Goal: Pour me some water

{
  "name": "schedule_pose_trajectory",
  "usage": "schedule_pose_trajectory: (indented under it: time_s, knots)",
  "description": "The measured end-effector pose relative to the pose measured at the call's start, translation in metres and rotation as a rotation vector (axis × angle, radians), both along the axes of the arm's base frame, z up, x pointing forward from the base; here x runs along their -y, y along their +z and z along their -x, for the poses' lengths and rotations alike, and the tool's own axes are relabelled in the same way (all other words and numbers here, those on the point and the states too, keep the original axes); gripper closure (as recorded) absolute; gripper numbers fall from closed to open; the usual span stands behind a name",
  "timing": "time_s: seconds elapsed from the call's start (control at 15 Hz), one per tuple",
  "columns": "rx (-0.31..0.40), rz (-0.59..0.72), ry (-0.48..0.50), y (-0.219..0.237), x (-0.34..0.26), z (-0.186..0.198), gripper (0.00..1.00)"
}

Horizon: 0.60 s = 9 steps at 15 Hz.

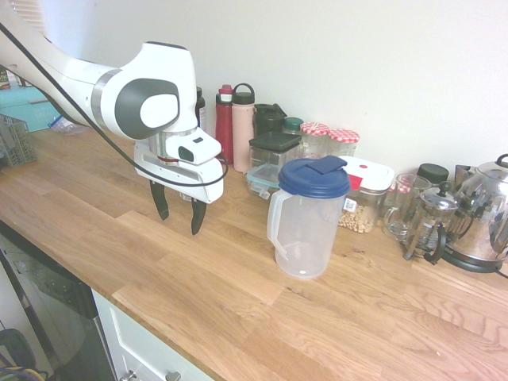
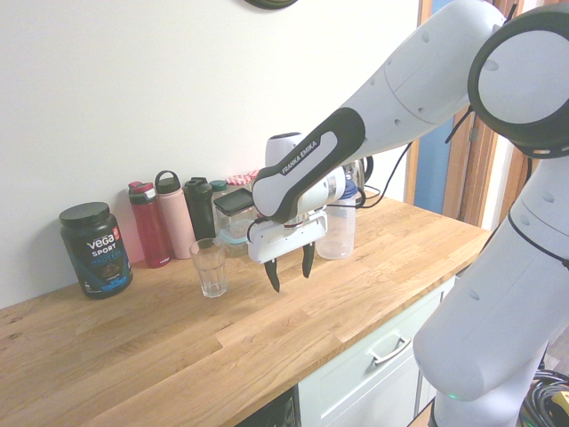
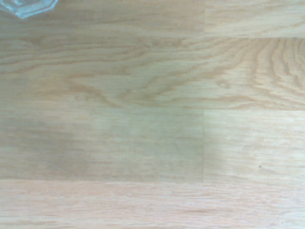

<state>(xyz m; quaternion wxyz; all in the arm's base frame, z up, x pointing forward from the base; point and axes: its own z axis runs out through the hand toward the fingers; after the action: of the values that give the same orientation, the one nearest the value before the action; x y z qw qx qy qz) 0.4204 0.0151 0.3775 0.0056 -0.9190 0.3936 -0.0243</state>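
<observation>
A clear plastic pitcher [image 1: 305,226] with a blue lid stands on the wooden counter [image 1: 238,309]. In the second exterior view the arm partly hides the pitcher [image 2: 340,233]. An empty drinking glass [image 2: 209,267] stands upright in front of the bottles. My gripper [image 1: 179,211] hovers just above the wood, fingers pointing down and open, with nothing between them. It hangs between the glass and the pitcher, touching neither [image 2: 291,269]. The wrist view shows bare wood grain, with a sliver of the glass [image 3: 28,5] at one corner.
Along the wall stand a red bottle [image 1: 225,119], a pink bottle [image 1: 243,123], food containers [image 1: 274,155], checked-lid jars [image 1: 343,143], a French press [image 1: 429,226] and a metal kettle [image 1: 488,214]. A black Vega tub [image 2: 95,249] sits past the glass. The counter's front edge [image 2: 356,334] is near.
</observation>
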Motion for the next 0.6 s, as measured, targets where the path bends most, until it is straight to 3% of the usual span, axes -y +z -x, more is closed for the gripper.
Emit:
schedule_pose_trajectory:
  time_s: [0.13,0.27,0.4,0.6]
  knots:
    - [0.000,-0.007,-0.015,0.000,0.000,0.000,0.00]
    - [0.044,0.004,-0.036,0.017,0.002,-0.001,0.00]
    - [0.114,0.039,-0.061,0.056,0.021,0.009,0.00]
    - [0.164,0.040,-0.178,0.115,0.068,0.050,0.00]
